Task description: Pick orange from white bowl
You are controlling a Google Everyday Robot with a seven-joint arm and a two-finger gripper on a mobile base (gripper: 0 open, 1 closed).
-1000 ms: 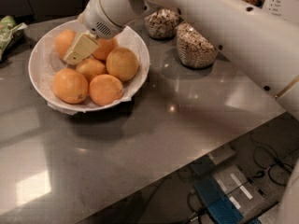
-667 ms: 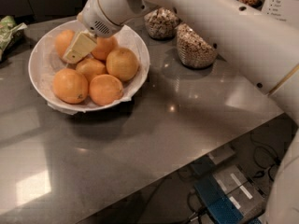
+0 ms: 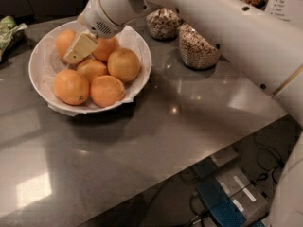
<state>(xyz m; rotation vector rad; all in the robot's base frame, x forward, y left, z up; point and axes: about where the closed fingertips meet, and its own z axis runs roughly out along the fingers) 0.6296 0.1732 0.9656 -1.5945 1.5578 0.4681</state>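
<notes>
The gripper (image 3: 78, 50) hangs inside the bowl (image 3: 33, 72), over its back-left part, pointing down and toward the left rim. Whether it is spread or pressed together cannot be told. Its tip lies against the right side of the orange (image 3: 64, 39), which sits at the back left of the bowl, close to the rim; actual contact cannot be made out.

Five other oranges (image 3: 107, 91) fill the rest of the bowl:
- one just right of the gripper at the back
- a paler one at the right rim
- a small one in the middle
- two large ones along the front

They are packed touching one another, so little room shows between them. Crinkled paper (image 3: 61, 110) lines the bowl and sticks out past its front rim.

The arm (image 3: 213, 22) comes in from the right of the bowl, passing above two jars (image 3: 196, 48). These stand on the table (image 3: 142, 145) to the bowl's right, the nearer one close to the rim and the other just beyond it. A green packet (image 3: 9, 32) lies left of the bowl at the frame's edge, near but apart.

In front of the bowl and to its front right the table is bare grey surface. The table's front edge runs on a slant from lower left to the right, well apart from the bowl. Past that edge, lower down, lie a blue box (image 3: 227, 207) and cables (image 3: 265, 160).
</notes>
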